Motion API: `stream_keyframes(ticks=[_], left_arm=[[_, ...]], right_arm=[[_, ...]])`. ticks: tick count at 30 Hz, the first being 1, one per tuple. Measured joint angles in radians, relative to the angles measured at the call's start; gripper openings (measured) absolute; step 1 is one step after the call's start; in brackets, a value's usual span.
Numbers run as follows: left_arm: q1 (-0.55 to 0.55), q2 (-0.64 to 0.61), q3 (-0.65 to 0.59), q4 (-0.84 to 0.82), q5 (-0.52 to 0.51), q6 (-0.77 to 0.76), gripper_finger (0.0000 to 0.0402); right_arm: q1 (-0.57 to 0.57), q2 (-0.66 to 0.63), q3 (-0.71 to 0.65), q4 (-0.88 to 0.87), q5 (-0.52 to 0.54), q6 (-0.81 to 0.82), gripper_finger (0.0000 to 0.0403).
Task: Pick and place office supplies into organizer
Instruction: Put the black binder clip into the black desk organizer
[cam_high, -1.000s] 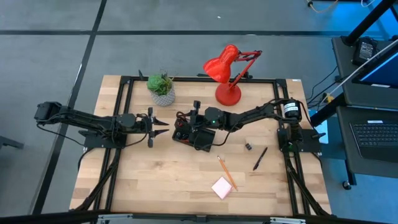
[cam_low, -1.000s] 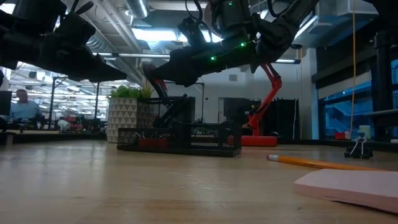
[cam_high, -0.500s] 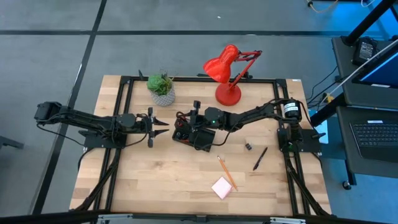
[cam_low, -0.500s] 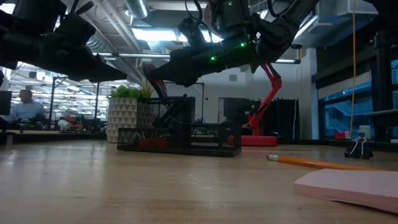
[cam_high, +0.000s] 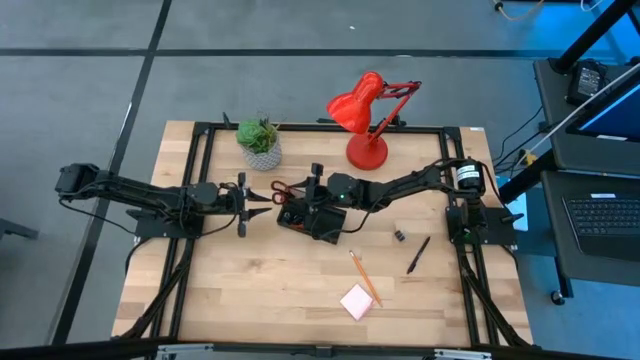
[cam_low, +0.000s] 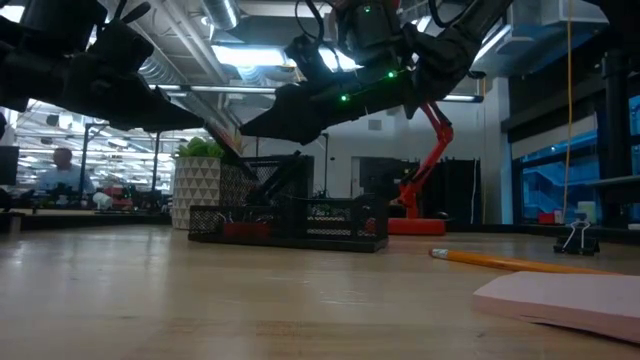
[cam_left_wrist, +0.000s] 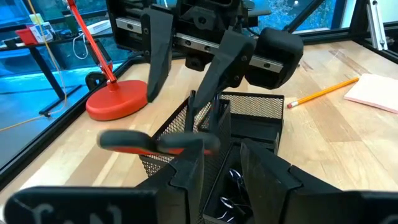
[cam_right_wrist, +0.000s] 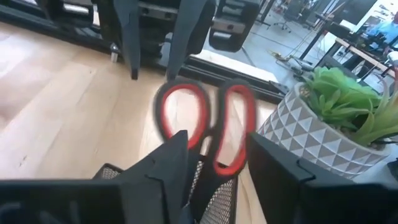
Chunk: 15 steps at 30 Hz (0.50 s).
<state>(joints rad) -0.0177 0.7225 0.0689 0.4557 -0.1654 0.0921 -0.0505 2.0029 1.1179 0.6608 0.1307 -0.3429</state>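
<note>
The black mesh organizer sits mid-table. The red-handled scissors stand with their blades down in its taller section. Their handles lean out toward the left arm and look blurred. My right gripper hovers open just above the organizer, a finger on either side of the scissors' shank and clear of it. My left gripper waits open just left of the organizer, level with the handles. An orange pencil, a black pen, a black clip and a pink pad lie on the table.
A potted plant in a white patterned pot stands behind the organizer's left end. A red desk lamp is at the far edge. The loose supplies lie on the near right of the table, and bare wood shows on the near left.
The scissors have tipped from nearly upright at my right gripper toward the table's left. Their handles now reach out past the organizer's left end and sit lower. Both arms have stayed in place.
</note>
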Motion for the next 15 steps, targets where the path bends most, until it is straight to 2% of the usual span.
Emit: stream_keyframes(ticks=[5,15], left_arm=[[0.000,0.000,0.000,0.000,0.000,0.000,0.0100],[0.000,0.000,0.000,0.000,0.000,0.000,0.0100]], right_arm=[[0.000,0.000,0.000,0.002,0.000,0.002,0.0189],[0.005,-0.016,0.000,-0.012,0.000,0.022,0.0187]])
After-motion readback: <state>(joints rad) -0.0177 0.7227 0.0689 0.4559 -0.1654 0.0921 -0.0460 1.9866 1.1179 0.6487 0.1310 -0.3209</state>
